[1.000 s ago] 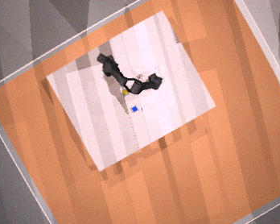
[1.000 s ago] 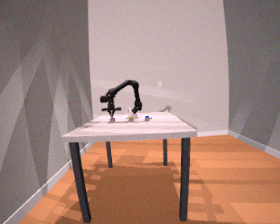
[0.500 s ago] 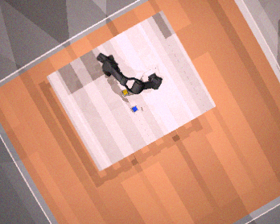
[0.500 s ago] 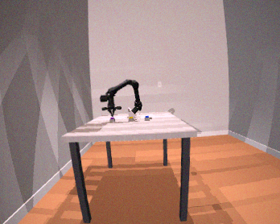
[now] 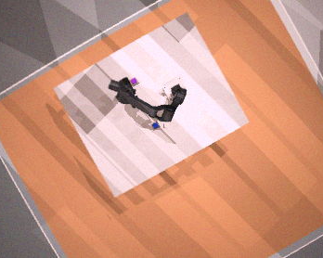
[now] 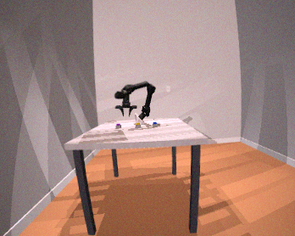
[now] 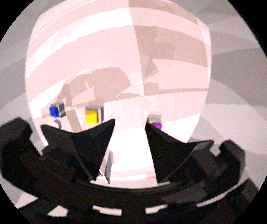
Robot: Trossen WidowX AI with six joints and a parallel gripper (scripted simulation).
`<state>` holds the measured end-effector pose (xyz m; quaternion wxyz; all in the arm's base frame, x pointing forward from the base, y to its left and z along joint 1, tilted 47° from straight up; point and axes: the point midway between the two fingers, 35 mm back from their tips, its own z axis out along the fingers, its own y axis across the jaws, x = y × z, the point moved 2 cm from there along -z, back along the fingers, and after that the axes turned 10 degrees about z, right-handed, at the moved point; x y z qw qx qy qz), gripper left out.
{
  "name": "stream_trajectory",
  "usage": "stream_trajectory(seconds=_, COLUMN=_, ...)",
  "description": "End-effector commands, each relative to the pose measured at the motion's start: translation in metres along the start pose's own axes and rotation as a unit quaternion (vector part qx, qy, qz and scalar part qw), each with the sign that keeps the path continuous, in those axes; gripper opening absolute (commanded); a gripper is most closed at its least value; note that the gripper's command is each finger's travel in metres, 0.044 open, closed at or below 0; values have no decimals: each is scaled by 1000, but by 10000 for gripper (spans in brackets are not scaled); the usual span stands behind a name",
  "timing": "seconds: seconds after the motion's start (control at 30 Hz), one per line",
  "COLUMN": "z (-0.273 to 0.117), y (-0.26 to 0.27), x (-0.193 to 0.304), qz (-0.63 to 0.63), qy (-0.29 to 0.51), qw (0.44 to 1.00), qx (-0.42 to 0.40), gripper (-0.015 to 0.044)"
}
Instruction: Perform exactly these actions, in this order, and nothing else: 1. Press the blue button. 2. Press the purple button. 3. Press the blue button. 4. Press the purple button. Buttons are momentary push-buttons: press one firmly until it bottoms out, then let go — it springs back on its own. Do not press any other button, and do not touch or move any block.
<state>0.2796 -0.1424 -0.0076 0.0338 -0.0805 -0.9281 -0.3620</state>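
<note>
The blue button [image 5: 155, 125] [image 6: 155, 123] [image 7: 54, 111] sits on the white table, at the left in the wrist view. The purple button [image 5: 134, 81] [image 6: 118, 125] [image 7: 158, 126] sits at the other side, partly hidden behind the right finger in the wrist view. My gripper [image 6: 126, 115] [image 7: 131, 123] is open, with nothing between its fingers. It hangs above the table, between the purple button and the yellow one in the exterior view, and touches neither. In the top view the arm hides its fingers.
A yellow button [image 6: 138, 124] [image 7: 91, 116] stands between the blue and purple ones; the arm hides it in the top view. A small grey shape [image 7: 109, 167] shows beside the left finger in the wrist view; I cannot tell what it is.
</note>
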Motion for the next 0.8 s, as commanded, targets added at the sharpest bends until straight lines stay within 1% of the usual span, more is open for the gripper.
stream_trajectory(seconds=0.0, z=-14, y=69, x=-3, qz=4, qy=-1, qw=1000, qx=-1, gripper=335)
stream_trajectory(seconds=0.07, z=-20, y=102, x=-1, qz=4, qy=-3, qw=1000, qx=-2, gripper=387)
stream_trajectory(seconds=0.1, z=-22, y=118, x=1, qz=4, qy=-3, qw=1000, qx=-3, gripper=400)
stream_trajectory(seconds=0.27, z=-31, y=198, x=25, qz=2, qy=-4, qw=1000, qx=-14, gripper=400)
stream_trajectory(seconds=0.47, z=-38, y=281, x=78, qz=-3, qy=5, qw=999, qx=-36, gripper=400)
stream_trajectory(seconds=0.53, z=-38, y=291, x=87, qz=-4, qy=7, qw=999, qx=-40, gripper=400)
stream_trajectory(seconds=0.77, z=-38, y=291, x=87, qz=-4, qy=7, qw=999, qx=-40, gripper=400)
